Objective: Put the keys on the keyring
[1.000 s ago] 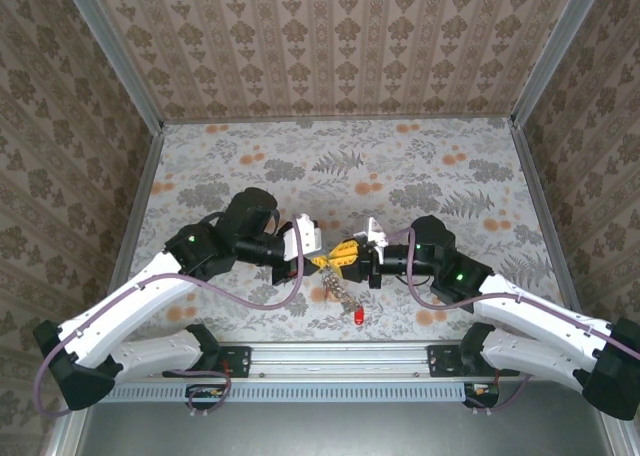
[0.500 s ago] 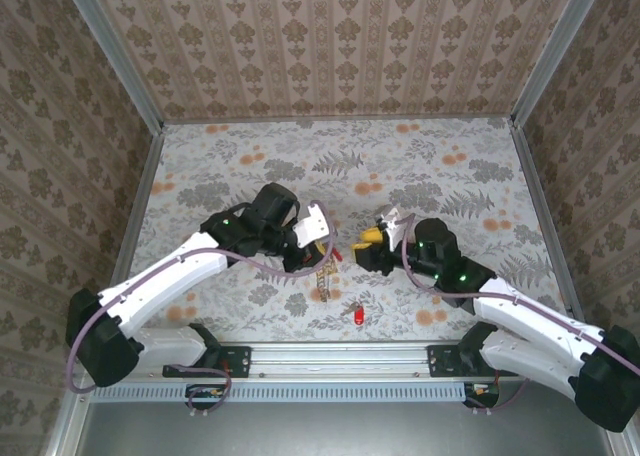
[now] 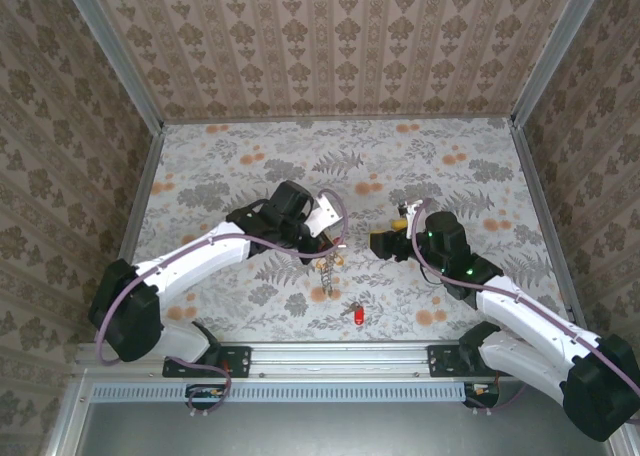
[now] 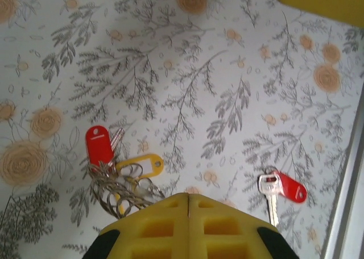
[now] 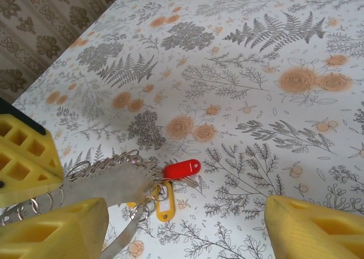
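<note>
Yellow left gripper [image 4: 187, 202]. Just ahead, left of it: red key tag [image 4: 98, 142], yellow key tag [image 4: 145, 165]. Right of it: red-tagged silver key [image 4: 282, 188]. White table [image 4: 227, 71], grey ferns, orange roses.

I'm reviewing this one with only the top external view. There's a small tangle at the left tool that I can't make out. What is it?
Observer: The left wrist view shows a bunch of thin metal rings carrying a red plastic tag and a yellow plastic tag, held by the shut left tool.
Operator: Anything lying apart from it?
Observer: A silver key with a red tag, alone on the floral table cover.
Operator: Is the right tool holding anything?
Observer: No. The right wrist view shows its yellow fingers spread wide, gripping nothing.
</note>
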Available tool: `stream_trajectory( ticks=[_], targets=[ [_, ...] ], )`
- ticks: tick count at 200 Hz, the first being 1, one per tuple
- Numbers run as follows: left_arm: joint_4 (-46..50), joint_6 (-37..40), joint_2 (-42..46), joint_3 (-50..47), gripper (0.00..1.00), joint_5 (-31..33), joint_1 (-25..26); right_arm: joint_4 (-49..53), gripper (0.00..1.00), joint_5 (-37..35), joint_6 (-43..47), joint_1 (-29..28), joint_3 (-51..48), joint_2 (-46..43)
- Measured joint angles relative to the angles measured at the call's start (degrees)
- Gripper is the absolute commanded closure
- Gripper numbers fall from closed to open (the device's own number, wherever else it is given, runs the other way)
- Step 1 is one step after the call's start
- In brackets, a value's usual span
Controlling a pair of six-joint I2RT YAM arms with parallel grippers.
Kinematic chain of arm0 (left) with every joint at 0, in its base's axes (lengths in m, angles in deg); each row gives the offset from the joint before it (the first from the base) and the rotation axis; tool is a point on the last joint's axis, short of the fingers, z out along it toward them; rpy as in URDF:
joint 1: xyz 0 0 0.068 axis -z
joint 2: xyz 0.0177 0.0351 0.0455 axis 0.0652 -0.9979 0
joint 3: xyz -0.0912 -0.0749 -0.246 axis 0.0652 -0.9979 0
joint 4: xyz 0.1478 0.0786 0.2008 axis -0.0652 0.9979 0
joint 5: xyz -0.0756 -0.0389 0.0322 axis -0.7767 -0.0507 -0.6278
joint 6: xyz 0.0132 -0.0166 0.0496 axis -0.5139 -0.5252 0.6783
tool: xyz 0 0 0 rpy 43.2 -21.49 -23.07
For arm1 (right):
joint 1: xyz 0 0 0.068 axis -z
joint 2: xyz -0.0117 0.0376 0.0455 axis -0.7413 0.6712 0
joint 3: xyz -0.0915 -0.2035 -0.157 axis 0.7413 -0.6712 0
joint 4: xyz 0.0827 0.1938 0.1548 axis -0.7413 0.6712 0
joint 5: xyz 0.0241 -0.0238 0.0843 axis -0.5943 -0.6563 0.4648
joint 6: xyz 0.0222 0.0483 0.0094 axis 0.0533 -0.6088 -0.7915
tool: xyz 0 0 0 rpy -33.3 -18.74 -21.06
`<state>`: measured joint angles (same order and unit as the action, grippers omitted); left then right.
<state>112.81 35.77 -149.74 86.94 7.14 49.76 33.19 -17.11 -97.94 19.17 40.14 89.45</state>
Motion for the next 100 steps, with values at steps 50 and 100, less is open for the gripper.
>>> stream_trajectory(
  ticks=[50, 100],
  targets=[
    [-5.0, -1.9, -2.4, 0.0, 1.0, 0.0, 0.0, 0.1, 0.23, -1.2, 0.5, 0.6, 0.0, 0.0],
    [-5.6, -1.9, -3.6, 0.7, 1.0, -0.9, 0.9, 0.0, 0.21, -1.4, -0.4, 0.7, -0.2, -0.2]
  ],
)
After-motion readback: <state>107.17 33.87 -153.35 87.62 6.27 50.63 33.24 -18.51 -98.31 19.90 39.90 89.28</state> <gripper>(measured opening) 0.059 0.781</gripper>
